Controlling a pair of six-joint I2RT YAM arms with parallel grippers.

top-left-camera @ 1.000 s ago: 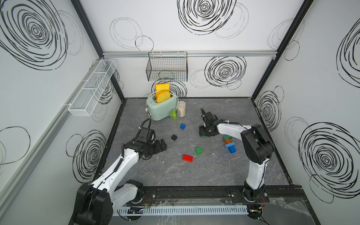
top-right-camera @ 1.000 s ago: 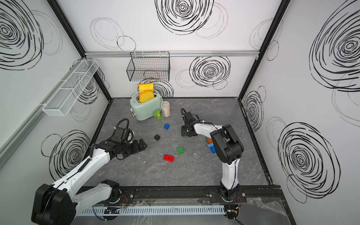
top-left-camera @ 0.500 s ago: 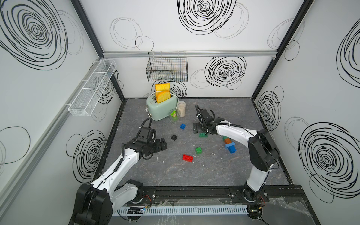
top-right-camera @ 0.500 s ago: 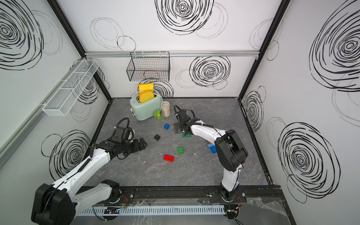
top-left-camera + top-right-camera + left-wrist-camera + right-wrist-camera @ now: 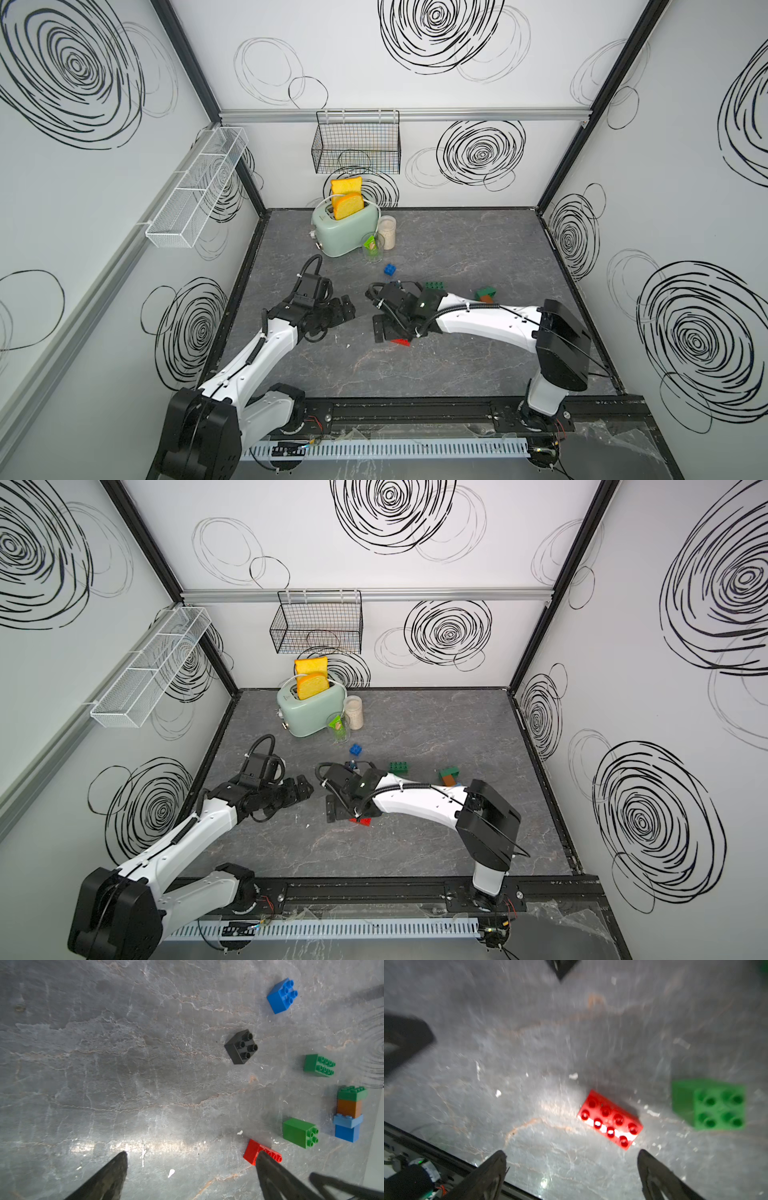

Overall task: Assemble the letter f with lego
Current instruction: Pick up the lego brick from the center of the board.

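On the bench (image 5: pixel 529 1043), below and just ahead of the right tool (image 5: pixel 571 1154), a red brick (image 5: pixel 610 1119) is seen lying flat, studs up, touched by nothing. The step in hand is judged to be its pickup for the letter. The tool is released, its jaws spread wide and empty. The brick is set askew to them, off the middle of the gap and nearer one finger. For a sound grasp the wrist should be turned until the jaws are squared to the long sides. The gap should then be centred over the brick and the tool lowered before it is clenched across the short width. A green brick (image 5: pixel 714 1103) near it should be kept clear of. The left tool (image 5: pixel 191 1154) is likewise released and empty, held over bare bench near the red brick. A stack (image 5: pixel 349 1113) of green, orange and blue bricks is seen farther off.
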